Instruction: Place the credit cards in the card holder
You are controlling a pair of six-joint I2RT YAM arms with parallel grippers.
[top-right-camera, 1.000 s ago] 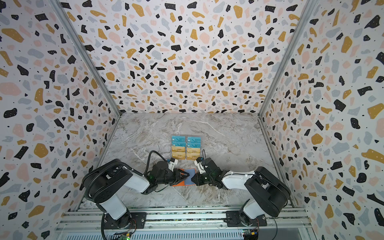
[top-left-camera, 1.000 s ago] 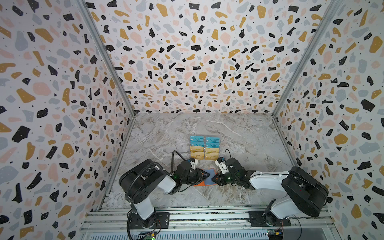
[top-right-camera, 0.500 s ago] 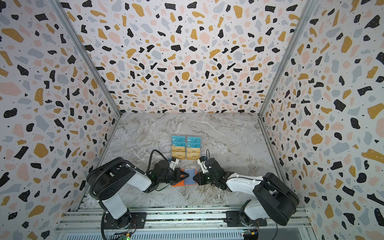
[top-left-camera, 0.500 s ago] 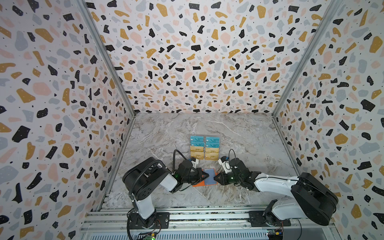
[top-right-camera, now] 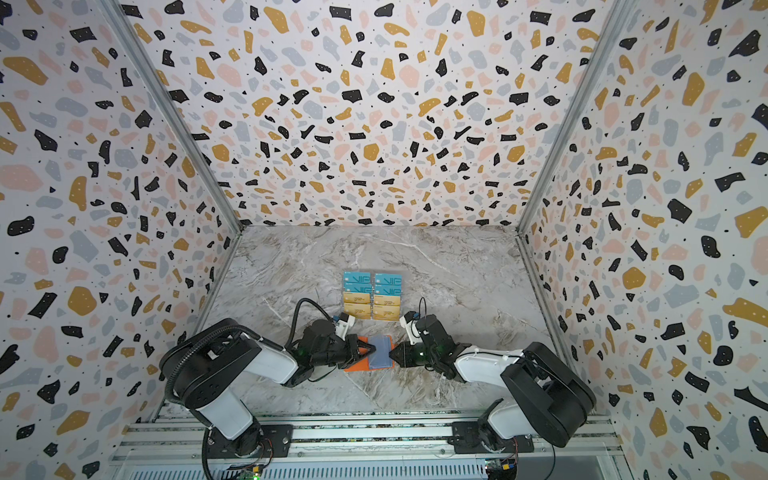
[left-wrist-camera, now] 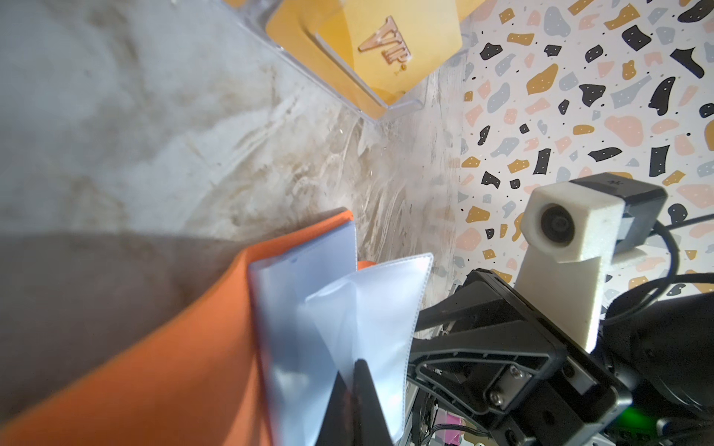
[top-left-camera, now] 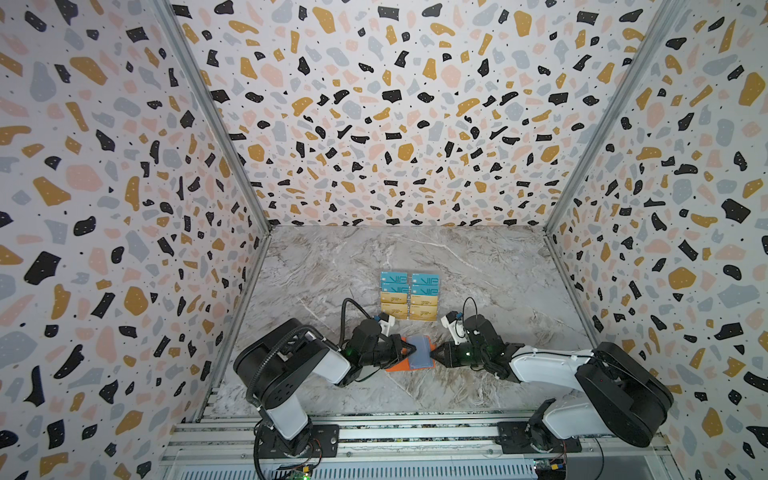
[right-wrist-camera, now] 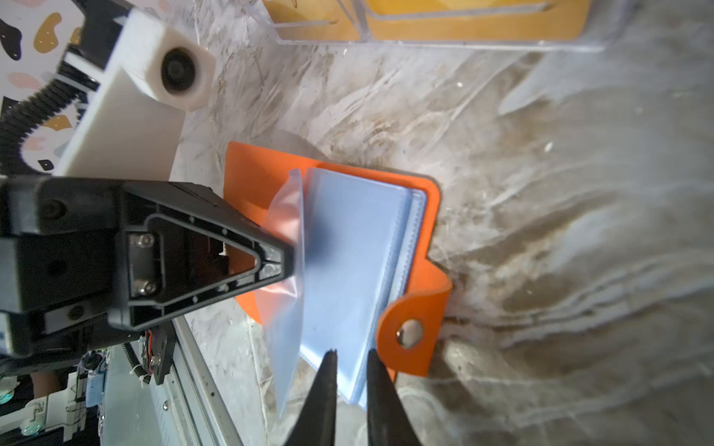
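The orange card holder (top-left-camera: 395, 366) (top-right-camera: 354, 366) lies open on the marble near the front, clear sleeves (right-wrist-camera: 355, 251) facing up. My left gripper (top-left-camera: 413, 349) (top-right-camera: 374, 348) (left-wrist-camera: 357, 365) reaches in from the left. It is shut on one clear sleeve (left-wrist-camera: 378, 309) (right-wrist-camera: 286, 216), which is lifted off the stack. My right gripper (top-left-camera: 432, 356) (top-right-camera: 391, 354) (right-wrist-camera: 351, 353) is at the holder's right edge, beside the snap tab (right-wrist-camera: 409, 332). Its jaws stand a little apart over the sleeve stack, clamping nothing I can see. The teal and gold credit cards (top-left-camera: 409, 295) (top-right-camera: 372, 296) stand in rows just behind.
The cards sit in a clear acrylic tiered rack (left-wrist-camera: 347, 89) (right-wrist-camera: 425, 38), close behind both grippers. Terrazzo walls (top-left-camera: 124, 249) close in the left, back and right. An aluminium rail (top-left-camera: 395, 432) with both arm bases runs along the front edge.
My left gripper has closed on the clear sleeve. The right arm's elbow has swung outward to the right while its gripper stayed at the holder's edge.
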